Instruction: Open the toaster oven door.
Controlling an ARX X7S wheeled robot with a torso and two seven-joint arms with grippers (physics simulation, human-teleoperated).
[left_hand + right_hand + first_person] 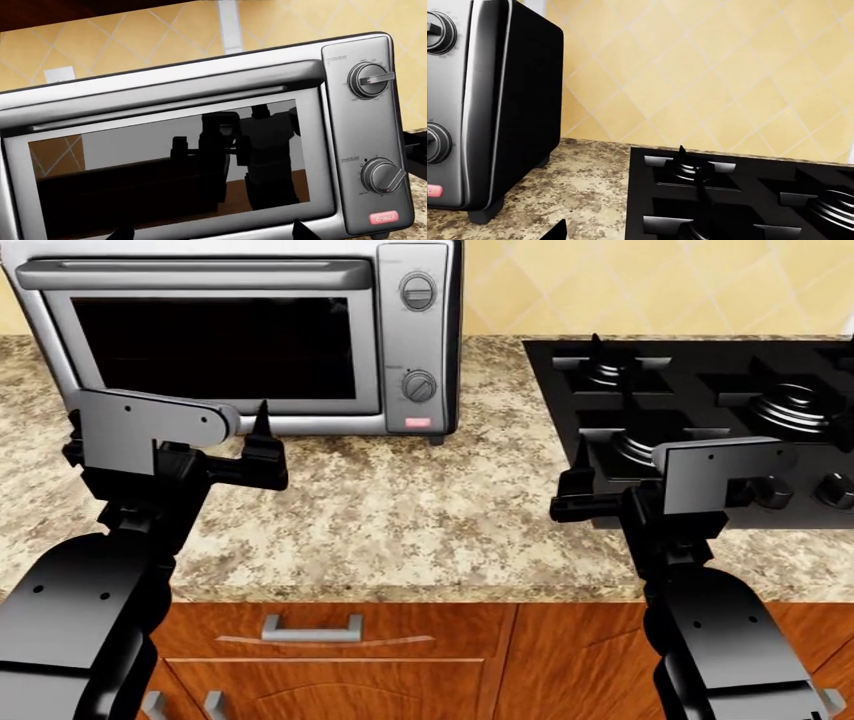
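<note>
At the counter's eleven o'clock corner stands the toaster oven [240, 335], door [214, 340] shut. Left gripper [254, 455], open and empty, faces its glass: approach stage; next, reach the top handle [194, 273]. Right gripper [583, 495], at three o'clock, apparently empty; spread unclear.

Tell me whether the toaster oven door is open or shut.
Shut: the toaster oven door sits flush in its frame, handle at top.
</note>
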